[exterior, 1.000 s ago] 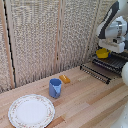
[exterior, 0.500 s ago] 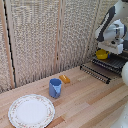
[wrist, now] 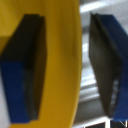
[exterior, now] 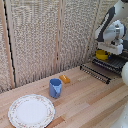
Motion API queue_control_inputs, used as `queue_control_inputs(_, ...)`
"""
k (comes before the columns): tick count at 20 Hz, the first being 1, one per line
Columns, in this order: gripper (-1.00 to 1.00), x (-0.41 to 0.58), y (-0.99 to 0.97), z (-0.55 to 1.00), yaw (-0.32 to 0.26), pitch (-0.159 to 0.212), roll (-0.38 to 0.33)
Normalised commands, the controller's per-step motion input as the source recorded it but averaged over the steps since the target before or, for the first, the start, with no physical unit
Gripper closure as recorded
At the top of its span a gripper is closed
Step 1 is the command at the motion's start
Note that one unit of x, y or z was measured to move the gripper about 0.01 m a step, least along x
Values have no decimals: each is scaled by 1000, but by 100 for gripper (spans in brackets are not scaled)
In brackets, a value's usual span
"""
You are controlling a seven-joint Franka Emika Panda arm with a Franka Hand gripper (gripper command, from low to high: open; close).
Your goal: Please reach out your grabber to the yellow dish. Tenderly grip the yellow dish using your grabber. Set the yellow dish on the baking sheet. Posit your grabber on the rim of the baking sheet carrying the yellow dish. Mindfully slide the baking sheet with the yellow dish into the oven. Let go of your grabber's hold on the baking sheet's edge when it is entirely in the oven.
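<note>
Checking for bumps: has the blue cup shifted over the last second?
No. The blue cup sits in the same spot between the small orange block and the large patterned white plate.

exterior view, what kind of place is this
Probably a mock kitchen counter in a lab: a wooden table carrying a patterned plate and a blue cup, a wire baking sheet, and a robot arm's grabber.

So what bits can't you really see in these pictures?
- Oven: in the exterior view it is cut off by the right edge and hidden behind the arm.
- Yellow dish: partly covered by the claw's block in the exterior view; in the wrist view it is too close and blurred.
- Tray: whether the dish touches it cannot be told.
- Claw: fingers straddle the rim, contact is unclear.
</note>
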Motion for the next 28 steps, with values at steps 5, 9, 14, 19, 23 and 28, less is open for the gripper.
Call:
queue_control_inputs(5, -100, 3, -13, 612, 11, 151, 10)
queue_control_inputs(9, -100, 49, 9, 908, 83, 102, -18)
queue_control_inputs(14, -100, 261, 232, 699, 107, 66, -123)
queue_control_inputs(19, -100, 211, 55, 275, 209, 10, -199)
queue_control_inputs(23, -100, -46, 85, 100, 254, 138, -154)
queue_control_inputs(28, -100, -145, 117, 95, 282, 246, -120)
